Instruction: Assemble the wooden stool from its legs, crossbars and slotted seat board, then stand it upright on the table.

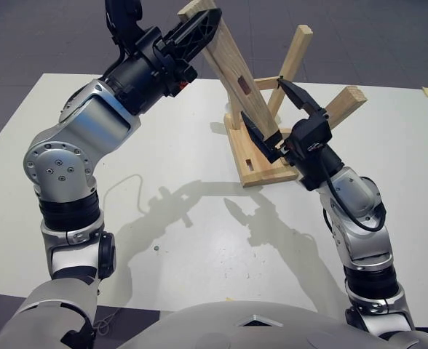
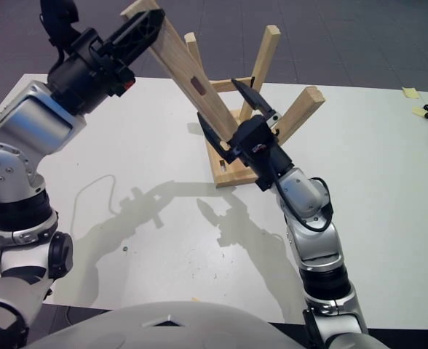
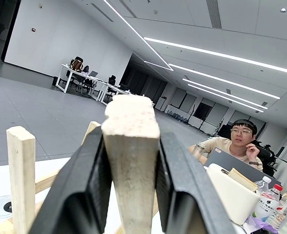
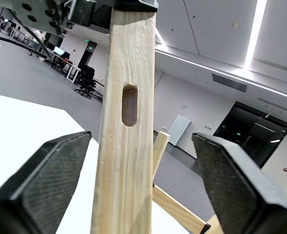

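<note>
Pale wood sits between the fingers of my left gripper – they are clamped tight on the top end of a leg, one flat black pad pressed to each side of it. I hold that leg high over the far part of the white table, slanting down and away towards my right side. My right gripper is at the lower stretch of the same leg with its fingers spread wide, one on either side and neither touching – there is a clear gap between each ribbed pad and the wood. From that wrist I see an oval slot cut into the face of the leg, above the level of the pads. The foot of the leg is hidden behind my right gripper, so I cannot tell whether it sits in anything. Just below it the seat board lies flat on the table with a small rectangular hole in its face. Three other legs rise from the board at slants, and a crossbar runs from the tallest one to behind the leg I hold.
</note>
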{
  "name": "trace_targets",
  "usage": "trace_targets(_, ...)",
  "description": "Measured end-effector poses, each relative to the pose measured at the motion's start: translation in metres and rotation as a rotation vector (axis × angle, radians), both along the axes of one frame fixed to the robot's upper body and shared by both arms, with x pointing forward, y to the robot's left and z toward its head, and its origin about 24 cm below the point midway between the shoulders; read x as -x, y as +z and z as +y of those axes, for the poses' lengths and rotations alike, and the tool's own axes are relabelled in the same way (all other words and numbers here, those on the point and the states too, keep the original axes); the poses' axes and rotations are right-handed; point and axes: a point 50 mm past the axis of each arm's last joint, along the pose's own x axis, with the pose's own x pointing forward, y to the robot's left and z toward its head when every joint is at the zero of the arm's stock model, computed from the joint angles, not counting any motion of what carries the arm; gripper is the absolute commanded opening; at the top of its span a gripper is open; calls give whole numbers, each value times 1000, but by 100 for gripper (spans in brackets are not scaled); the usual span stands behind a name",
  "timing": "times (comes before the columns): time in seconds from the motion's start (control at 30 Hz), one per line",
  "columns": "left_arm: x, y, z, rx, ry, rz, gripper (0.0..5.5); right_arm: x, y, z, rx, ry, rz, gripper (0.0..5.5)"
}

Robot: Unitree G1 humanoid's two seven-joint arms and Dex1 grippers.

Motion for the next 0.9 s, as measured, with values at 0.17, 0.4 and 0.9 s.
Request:
trace_targets(0.17,-18,14,29,68,178,-40,102,-6,4,-7,-150,-29,65,534)
trace_targets(0.4,-26,48,80,378,381,-76,102,-28,50,-47,-647,-44,159,540)
trace_targets(0.9,-29,-19,56,-334,532,-157,102,-35,-15,-67,-303,-275,531,540)
